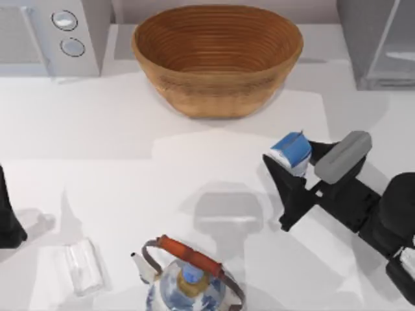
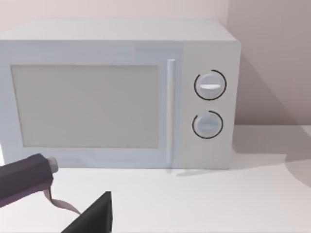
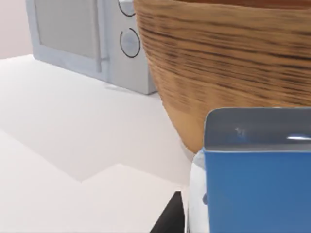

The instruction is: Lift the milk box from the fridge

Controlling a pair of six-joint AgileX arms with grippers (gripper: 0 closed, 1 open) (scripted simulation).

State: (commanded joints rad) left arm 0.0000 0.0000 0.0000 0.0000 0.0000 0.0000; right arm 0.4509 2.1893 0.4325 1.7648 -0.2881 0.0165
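The right gripper clasped the milk box between its fingers, right of the table's middle, well apart from the fridge. The carton looked light and crushable, best held by its flat sides. The right wrist view showed its blue face close up before the basket. The left arm sat parked at the left edge, and its fingers could not be told open or closed.

Counter layout, top view.
Woven wicker basket back centre; light-grey two-knob box back left; dark-grey speckled fridge back right; blue-and-white teapot with orange handle front centre; small blue milk box right of centre.
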